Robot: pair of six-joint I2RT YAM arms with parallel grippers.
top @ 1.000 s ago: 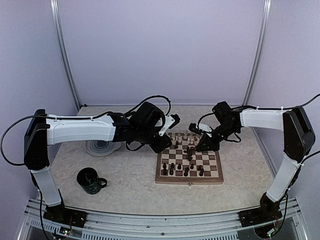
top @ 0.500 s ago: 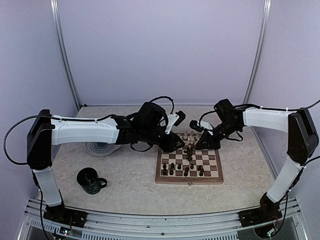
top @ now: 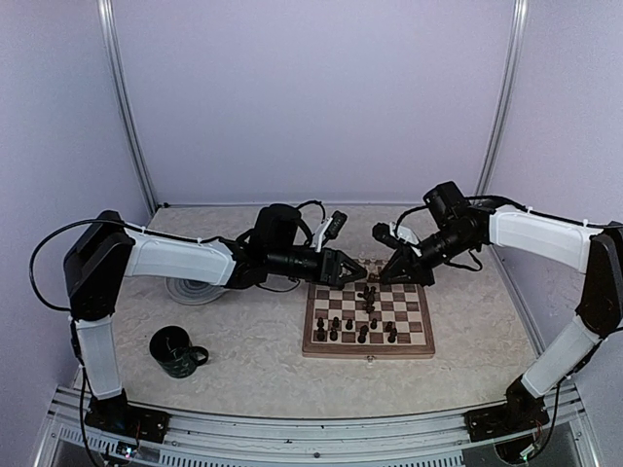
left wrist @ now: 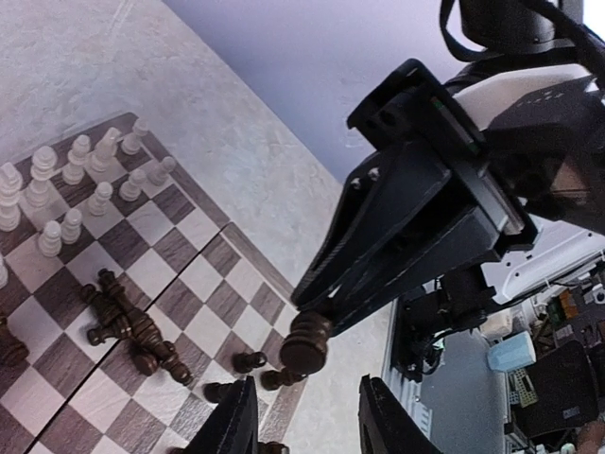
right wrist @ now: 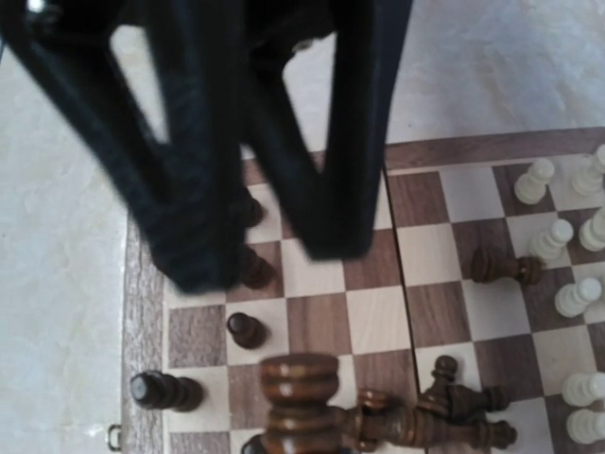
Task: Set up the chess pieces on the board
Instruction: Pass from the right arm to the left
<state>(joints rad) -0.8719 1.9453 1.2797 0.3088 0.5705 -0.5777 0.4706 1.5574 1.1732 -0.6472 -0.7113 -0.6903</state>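
The board (top: 421, 342) lies right of centre on the table. Cream chess pieces (left wrist: 57, 189) stand in its back rows; they also show in the right wrist view (right wrist: 567, 255). Dark pieces (top: 355, 331) stand in the front rows and a few dark ones (right wrist: 454, 416) lie fallen mid-board. My right gripper (top: 384, 277) is shut on a dark piece (left wrist: 304, 342) and holds it above the board's back middle. My left gripper (top: 358, 273) is open and empty, its fingers (left wrist: 236, 426) on either side of that piece, just short of it.
A dark green mug (top: 177, 351) stands at the front left. A round grey swirl-patterned plate (top: 191, 289) lies left of the board, partly under my left arm. The left gripper's black fingers (right wrist: 189, 142) fill the top of the right wrist view.
My left arm has stretched right, bringing its open gripper from the board's back left corner up to the right gripper. The right gripper has shifted slightly back with the dark piece.
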